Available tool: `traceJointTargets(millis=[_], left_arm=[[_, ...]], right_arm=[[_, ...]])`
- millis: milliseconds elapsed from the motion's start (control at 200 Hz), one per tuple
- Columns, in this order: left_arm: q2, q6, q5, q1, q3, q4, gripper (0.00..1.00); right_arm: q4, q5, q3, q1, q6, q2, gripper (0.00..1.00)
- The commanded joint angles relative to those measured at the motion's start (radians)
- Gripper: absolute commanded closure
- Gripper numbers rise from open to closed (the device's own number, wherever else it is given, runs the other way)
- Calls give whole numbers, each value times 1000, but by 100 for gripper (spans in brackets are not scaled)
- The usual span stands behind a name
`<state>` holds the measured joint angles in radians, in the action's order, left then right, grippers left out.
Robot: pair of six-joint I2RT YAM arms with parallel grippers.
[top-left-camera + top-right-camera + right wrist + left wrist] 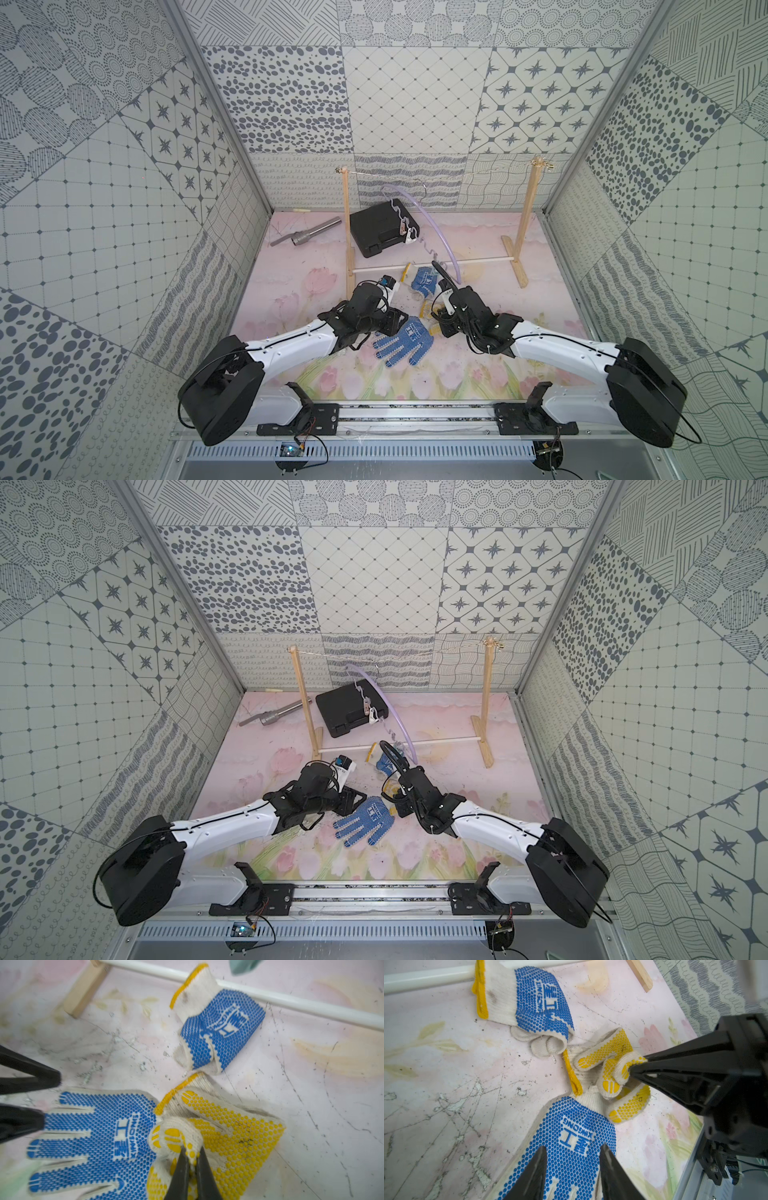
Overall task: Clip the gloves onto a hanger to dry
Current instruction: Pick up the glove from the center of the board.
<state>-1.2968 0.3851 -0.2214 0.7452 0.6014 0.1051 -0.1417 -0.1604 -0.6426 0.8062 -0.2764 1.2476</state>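
We see the right hand (190, 1150) with its jaws pinched tight on one fingertip of the yellow-dotted glove (239, 1136); the rest of this glove lies crumpled on the bench (291, 266), with its cuff touching the cuff of the flat blue-dotted glove (405, 338). The left hand (573, 1148) hovers at this flat glove with its jaws about half apart and nothing between them; we cannot tell if the tips touch the knit. The folded blue-dotted glove (424, 280) rests with its cuff over the white lower rod of the wooden frame (528, 208). The hanger (432, 224) is behind the gloves; its lilac arc slants down toward the bench, and its hook seems to rest on the string (478, 172) of the frame; no glove is on its pegs (405, 227) yet.

We judge that the gloves are light, soft and limp; a glove taken by one fingertip will probably unfold and dangle, and here it may drag the neighbour cuff a little. The dots give some friction, so a thin pinch should not slip easily. For clipping, we think that the cuff or a flat edge is the better place, because it is a thicker layer for a small peg; the other hand could then take this edge. The hanger looks thin and light; it may swing when a peg is pressed.
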Motion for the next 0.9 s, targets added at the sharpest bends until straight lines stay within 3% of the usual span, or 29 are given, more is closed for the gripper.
traceJointTargets(millis=[0,240,520,705,895], left_arm=[[35,-2,-13,0,23,-7,55],[104,-2,-67,0,-18,85,36],[244,-82,-81,1,-166,314,26],[339,-153,-163,0,-217,365,25],[340,-247,-203,8,-276,532,25]], right_arm=[[-41,53,-73,-1,5,-76,100],[-117,179,-202,-2,-4,-183,100],[-133,187,-347,-3,-79,-242,100],[-135,208,-421,-6,-139,-240,100],[-113,231,-484,-7,-223,-227,100]])
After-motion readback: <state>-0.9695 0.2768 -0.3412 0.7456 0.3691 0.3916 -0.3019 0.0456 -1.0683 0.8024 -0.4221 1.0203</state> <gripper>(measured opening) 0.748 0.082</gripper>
